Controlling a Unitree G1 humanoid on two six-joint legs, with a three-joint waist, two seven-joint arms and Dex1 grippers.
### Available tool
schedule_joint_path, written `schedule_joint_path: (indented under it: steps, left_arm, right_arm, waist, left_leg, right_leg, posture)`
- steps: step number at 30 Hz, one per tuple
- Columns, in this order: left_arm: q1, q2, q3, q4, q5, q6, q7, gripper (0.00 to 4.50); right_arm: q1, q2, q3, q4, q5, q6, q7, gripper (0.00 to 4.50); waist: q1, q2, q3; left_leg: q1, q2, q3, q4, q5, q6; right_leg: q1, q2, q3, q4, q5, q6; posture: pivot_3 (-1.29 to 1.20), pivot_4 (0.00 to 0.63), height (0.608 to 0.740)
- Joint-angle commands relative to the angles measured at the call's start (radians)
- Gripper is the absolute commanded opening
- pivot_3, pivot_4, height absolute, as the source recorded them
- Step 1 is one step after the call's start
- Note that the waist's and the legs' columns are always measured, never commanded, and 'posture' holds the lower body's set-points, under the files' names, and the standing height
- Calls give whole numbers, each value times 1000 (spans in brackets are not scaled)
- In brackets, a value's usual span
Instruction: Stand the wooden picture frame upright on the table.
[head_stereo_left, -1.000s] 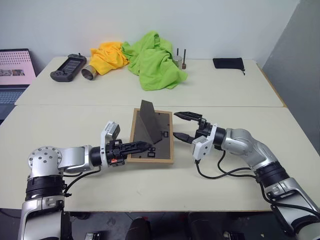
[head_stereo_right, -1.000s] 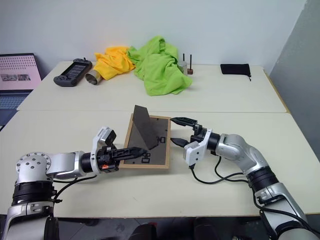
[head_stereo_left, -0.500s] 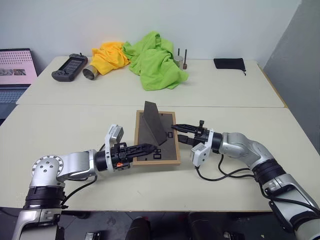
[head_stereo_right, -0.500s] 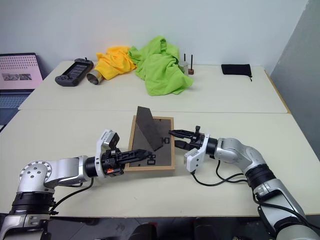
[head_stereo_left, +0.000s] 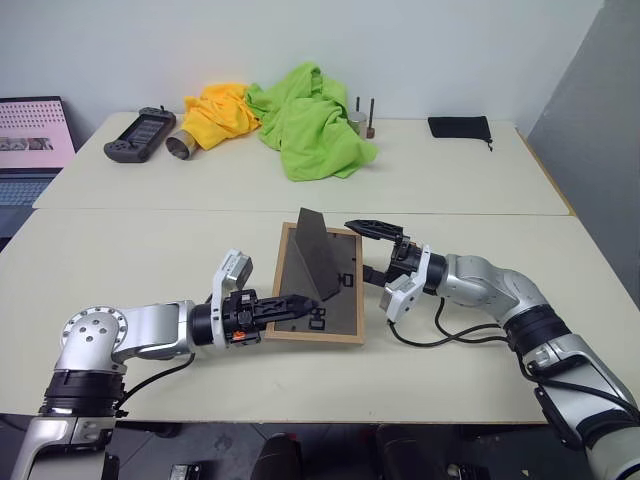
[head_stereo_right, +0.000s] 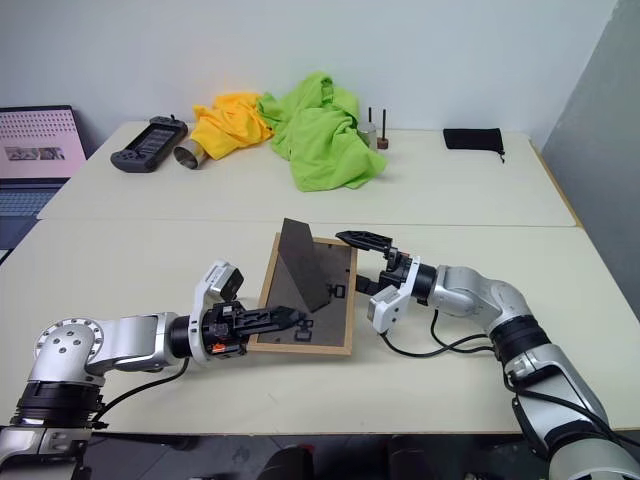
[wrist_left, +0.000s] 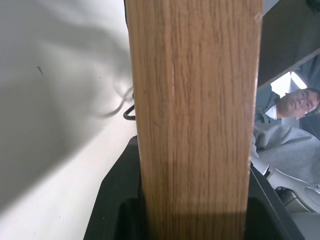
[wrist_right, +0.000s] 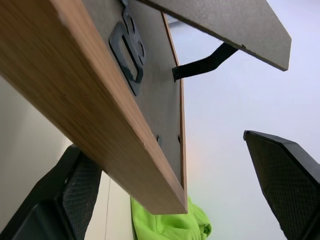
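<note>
The wooden picture frame (head_stereo_left: 322, 290) is held up above the near half of the table (head_stereo_left: 140, 250) with its dark grey back up and its fold-out stand (head_stereo_left: 316, 252) sticking up. My left gripper (head_stereo_left: 290, 303) is shut on the frame's near left edge; the left wrist view has the light-wood edge (wrist_left: 195, 115) clamped between its fingers. My right gripper (head_stereo_left: 368, 250) is open wide and straddles the frame's right edge. In the right wrist view, one finger (wrist_right: 75, 190) sits under the wooden edge (wrist_right: 90, 115) and the other stands well clear. The portrait side is hidden.
On the far half of the table lie a green cloth (head_stereo_left: 310, 120), a yellow cloth (head_stereo_left: 215, 112), a game controller (head_stereo_left: 138, 135), a metal cup (head_stereo_left: 180, 146) and a black pouch (head_stereo_left: 457, 126). A laptop (head_stereo_left: 30, 135) stands at far left. A person (wrist_left: 292, 107) shows past the frame.
My right gripper narrowed beside the frame's right edge, then spread wide around it. The frame, still in my left gripper, has shifted slightly toward the right.
</note>
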Motion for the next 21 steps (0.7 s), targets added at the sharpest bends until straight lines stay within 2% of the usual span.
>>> schedule_joint_path:
  steps: [1,11,13,16,21]
  left_arm:
    - [-23,17,-2,-23,-38,-6,-27,1268]
    - [-14,38,-8,-28,-38,-16,-26,1268]
    - [-8,43,-6,-41,-38,-25,-21,1955]
    - [-5,55,18,-53,-9,-51,-27,2559]
    - [-74,109,106,15,133,-110,-97,3692]
  right_arm:
    - [-31,-4,1,-2,13,-46,-32,3952]
    - [-14,-10,3,-16,37,-70,-28,1722]
    - [-9,-17,4,-17,48,-76,-20,1673]
    - [3,-26,3,-16,87,-81,8,1392]
    - [49,-32,20,-23,361,-38,182,1329]
  waist:
    - [1,0,0]
    - [1,0,0]
    - [1,0,0]
    - [2,0,0]
    - [3,0,0]
  left_leg:
    - [0,0,0,0,0,0]
    - [0,0,0,0,0,0]
    - [0,0,0,0,0,0]
    - [0,0,0,0,0,0]
    - [0,0,0,0,0,1]
  right_leg:
    - [0,0,0,0,0,0]
    - [0,0,0,0,0,0]
    - [0,0,0,0,0,0]
    - [0,0,0,0,0,0]
    - [0,0,0,0,0,0]
  posture:
    - [0,150,740]
    - [0,150,740]
    - [0,150,740]
    - [0,150,740]
    - [0,150,740]
